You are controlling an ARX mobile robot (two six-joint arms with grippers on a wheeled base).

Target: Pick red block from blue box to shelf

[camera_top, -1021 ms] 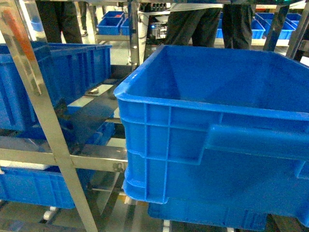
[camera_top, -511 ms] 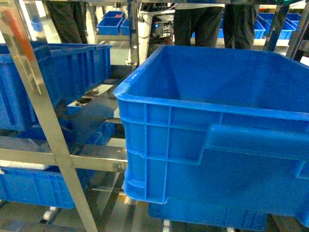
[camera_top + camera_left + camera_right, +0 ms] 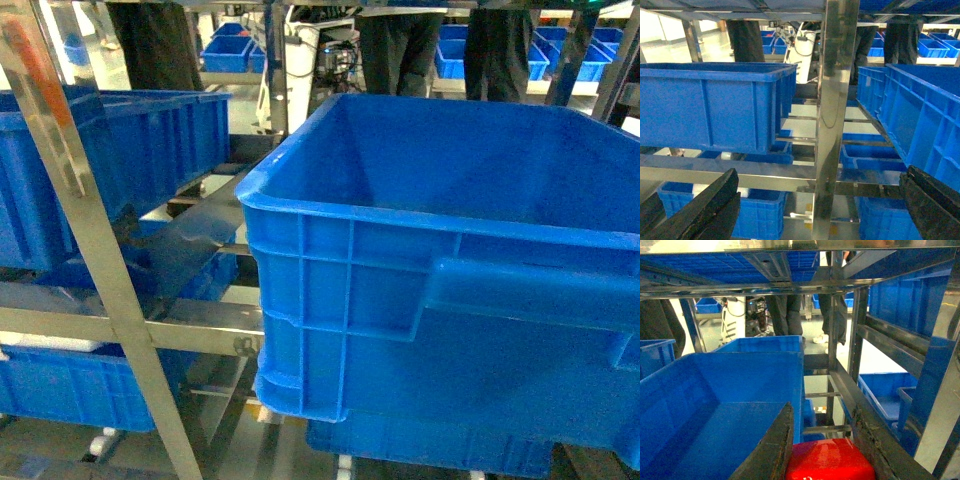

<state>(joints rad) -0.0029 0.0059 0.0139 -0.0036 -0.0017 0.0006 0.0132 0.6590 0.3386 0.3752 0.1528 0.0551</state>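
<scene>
The red block (image 3: 830, 460), glossy, sits pinched between the two dark fingers of my right gripper (image 3: 821, 411), which is shut on it. It hangs just past the right wall of a big dark blue ribbed crate (image 3: 715, 405) on the steel shelf (image 3: 842, 382). My left gripper (image 3: 822, 175) is open, its black fingers (image 3: 705, 205) spread wide on either side of a shelf post (image 3: 836, 100) with nothing between them. Blue boxes are in view. Neither gripper shows in the head view.
A large dark blue crate (image 3: 450, 270) fills the right of the head view, with another crate (image 3: 110, 150) at the left. A slanted steel post (image 3: 85, 230) stands in front. More crates (image 3: 760, 215) sit on the lower level. People's legs (image 3: 400, 50) stand behind the rack.
Only the people behind the rack have shifted. The crates and the rack stand as before.
</scene>
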